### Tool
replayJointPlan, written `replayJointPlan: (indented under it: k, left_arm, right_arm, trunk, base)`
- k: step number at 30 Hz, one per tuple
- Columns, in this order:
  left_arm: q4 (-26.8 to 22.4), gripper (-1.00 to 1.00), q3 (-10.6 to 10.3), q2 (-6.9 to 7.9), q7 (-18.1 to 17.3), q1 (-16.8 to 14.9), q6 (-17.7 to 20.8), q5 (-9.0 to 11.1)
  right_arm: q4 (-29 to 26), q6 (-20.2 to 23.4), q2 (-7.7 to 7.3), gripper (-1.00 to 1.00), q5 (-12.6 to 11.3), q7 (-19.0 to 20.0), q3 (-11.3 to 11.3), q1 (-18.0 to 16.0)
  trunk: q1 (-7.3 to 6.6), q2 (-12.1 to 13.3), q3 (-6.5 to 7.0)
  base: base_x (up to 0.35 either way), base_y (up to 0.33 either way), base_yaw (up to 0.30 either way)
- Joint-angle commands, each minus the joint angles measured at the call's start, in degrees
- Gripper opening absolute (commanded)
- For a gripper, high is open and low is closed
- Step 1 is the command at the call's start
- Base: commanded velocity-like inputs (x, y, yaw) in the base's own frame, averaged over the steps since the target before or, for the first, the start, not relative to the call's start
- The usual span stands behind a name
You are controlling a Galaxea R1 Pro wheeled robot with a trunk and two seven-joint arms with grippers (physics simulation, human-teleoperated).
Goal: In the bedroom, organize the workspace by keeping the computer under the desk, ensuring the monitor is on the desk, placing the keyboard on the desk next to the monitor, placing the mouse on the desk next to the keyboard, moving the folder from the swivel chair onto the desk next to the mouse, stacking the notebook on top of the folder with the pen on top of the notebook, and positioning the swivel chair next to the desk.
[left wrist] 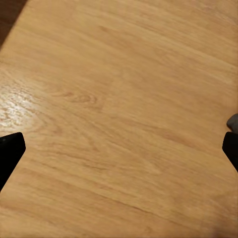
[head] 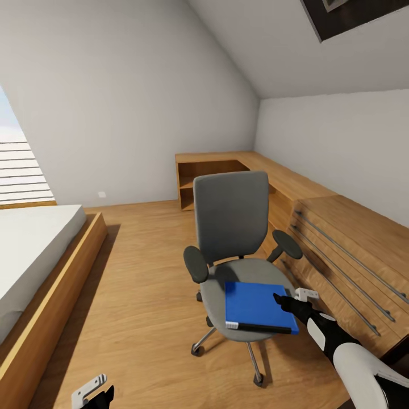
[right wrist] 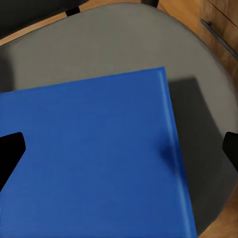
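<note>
- The flat bright blue folder (head: 258, 307) lies on the seat of the grey upholstered swivel chair (head: 232, 218), mid-room.
- The right gripper (head: 287, 301) hovers over the folder's right edge, fingers spread wide, apparently to grasp it.
- The left gripper (head: 94, 393) hangs near the wooden floor (head: 142, 295), spread wide, idle.

I see a bright blue folder (head: 257, 304) with a white and black edge lying on the grey seat of the chair (head: 232, 218), whose armrests are black and legs chrome. My right tool (head: 282, 300) is black on a white arm. The floor (head: 139, 295) is honey wood grain, the drawer chest (head: 346, 255) matching wood with silver rails, and the walls (head: 113, 85) white.
</note>
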Motion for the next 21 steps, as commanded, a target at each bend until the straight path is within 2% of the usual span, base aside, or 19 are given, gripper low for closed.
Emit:
replayJointPlan:
  k: [1,21]
  left_arm:
    - [-0.05,1.00,-0.13,0.02,0.20,-0.01,-0.07,0.60]
    - [-0.05,1.00,-0.13,0.10,0.20,-0.01,-0.07,0.60]
  right_arm:
    - [0.06,-0.17,0.02,1.00,0.18,0.36,-0.43,-0.05]
    - [-0.06,-0.26,0.31,1.00,0.11,0.37,-0.38,-0.05]
  trunk:
    - [-0.01,-0.02,-0.05]
    - [-0.01,-0.02,-0.05]
  base:
    - [0.000,0.000,0.000]
    - [0.000,0.000,0.000]
